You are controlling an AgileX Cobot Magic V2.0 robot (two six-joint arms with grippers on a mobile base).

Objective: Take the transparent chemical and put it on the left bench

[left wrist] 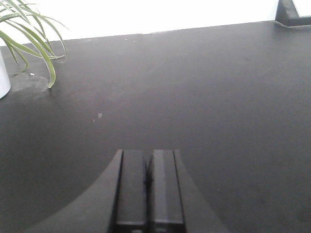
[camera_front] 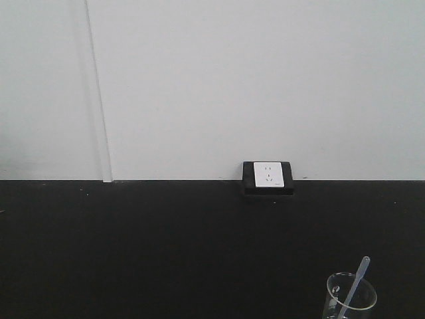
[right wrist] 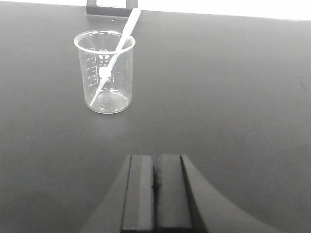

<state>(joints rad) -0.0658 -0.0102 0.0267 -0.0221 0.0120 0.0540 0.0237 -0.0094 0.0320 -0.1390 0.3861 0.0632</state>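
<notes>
At the far left, in the left wrist view, a potted plant point(left wrist: 30, 36) hangs long green leaves over the edge of its white pot point(left wrist: 3, 77), which stands on a matte black worktop point(left wrist: 204, 97). The left gripper point(left wrist: 148, 182) is held well above bare worktop to the right of the plant and well apart from it, its two dark fingers pressed together with nothing between them.

In the front view, a white wall point(camera_front: 252, 80) rises behind the worktop, with a thin vertical seam left of centre. Right of the middle, a white wall socket point(camera_front: 268, 175) in a black frame sits where wall and worktop meet.

Further right and nearer stands a clear glass beaker point(right wrist: 104, 73), upright on the worktop in front of the socket. The transparent chemical point(right wrist: 112, 60) – a thin clear dropper pipette – stands inside it, tilted: its tip rests at the near left of the beaker's base, its stem leans on the far right of the rim, and its bulb pokes out above. The front view catches the same pair at its lower right corner.

The right gripper point(right wrist: 156, 187) is on the near side of the beaker and a little to its right, apart from it – its fingers closed on each other, holding nothing
</notes>
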